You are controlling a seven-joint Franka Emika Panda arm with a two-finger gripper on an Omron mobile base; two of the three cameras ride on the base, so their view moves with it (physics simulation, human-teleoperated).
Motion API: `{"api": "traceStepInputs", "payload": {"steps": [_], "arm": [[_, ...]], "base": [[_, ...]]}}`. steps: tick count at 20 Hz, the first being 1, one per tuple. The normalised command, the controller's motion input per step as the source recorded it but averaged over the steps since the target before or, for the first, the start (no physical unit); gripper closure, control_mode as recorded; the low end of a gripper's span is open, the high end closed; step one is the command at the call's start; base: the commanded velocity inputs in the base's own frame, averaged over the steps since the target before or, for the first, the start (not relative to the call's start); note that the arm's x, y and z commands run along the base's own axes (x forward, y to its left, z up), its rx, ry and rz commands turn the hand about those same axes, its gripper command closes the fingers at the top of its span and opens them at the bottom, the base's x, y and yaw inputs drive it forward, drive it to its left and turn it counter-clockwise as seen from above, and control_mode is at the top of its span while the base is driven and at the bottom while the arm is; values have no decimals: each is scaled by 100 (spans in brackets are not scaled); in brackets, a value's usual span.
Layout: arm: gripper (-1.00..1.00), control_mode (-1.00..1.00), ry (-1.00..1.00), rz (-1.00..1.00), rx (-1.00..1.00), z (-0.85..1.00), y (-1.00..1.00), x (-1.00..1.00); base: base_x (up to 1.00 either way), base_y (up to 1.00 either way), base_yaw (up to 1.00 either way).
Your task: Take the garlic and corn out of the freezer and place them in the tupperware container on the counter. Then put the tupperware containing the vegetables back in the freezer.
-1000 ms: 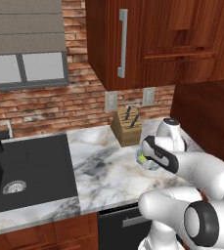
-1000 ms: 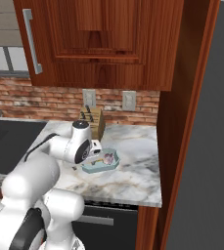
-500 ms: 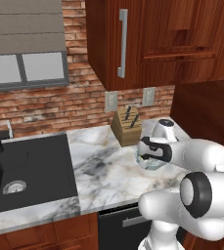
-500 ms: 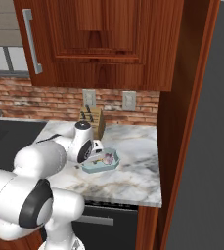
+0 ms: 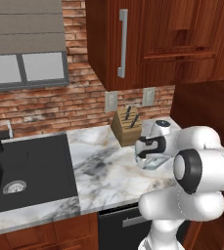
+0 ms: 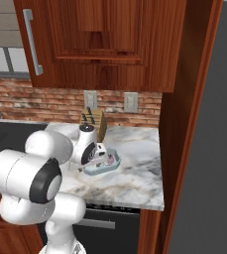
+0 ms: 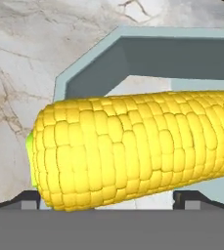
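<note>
The claw (image 7: 106,201) hangs low over the tupperware container (image 7: 147,53), its jaws spread wide and gripping nothing. The corn (image 7: 133,146) lies across the tray's floor just in front of the two dark finger tips (image 7: 28,201), its greenish end toward the tray's cut corner. I judge the cob to be already let go and resting in the tray, though the hand view is too close to show whether it still touches a finger.

The main risk is the withdrawal. If the claw lifts at a slant, a finger could catch the cob and roll it against the tray wall or drag the light tray across the desk (image 5: 103,171). The tray sits near the knife block (image 5: 125,128), so a wide swing of the arm could also knock that. Whether the garlic is in the tray I cannot tell; carrying the tray to the freezer without it would leave the task short.

The hand view gives the cob's kernels, the tray's inner wall and rim, and the veined marble beyond it. The left base view places the tray (image 5: 152,163) just in front of the knife block, with the claw (image 5: 150,155) at it and a black sink (image 5: 30,171) well off to the side. The right base view shows the tray's (image 6: 102,167) pale blue outline beside the knife block (image 6: 96,124).
</note>
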Motion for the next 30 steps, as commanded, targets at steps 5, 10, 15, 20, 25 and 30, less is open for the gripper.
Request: {"api": "traceStepInputs", "payload": {"steps": [5,10,15,20,25,30], "arm": [[-100,-100,-7,0,0,-36,0,-4],[100,-100,-32,0,0,-28,9,-38],[100,-100,2,0,0,-50,20,-6],[100,-100,28,0,0,-32,13,12],[100,-100,-29,1,-3,-18,0,-42],[100,-100,-29,3,0,32,0,-62]], "base": [[0,0,0],[0,0,0],[0,0,0],[0,0,0],[0,0,0],[0,0,0]]}}
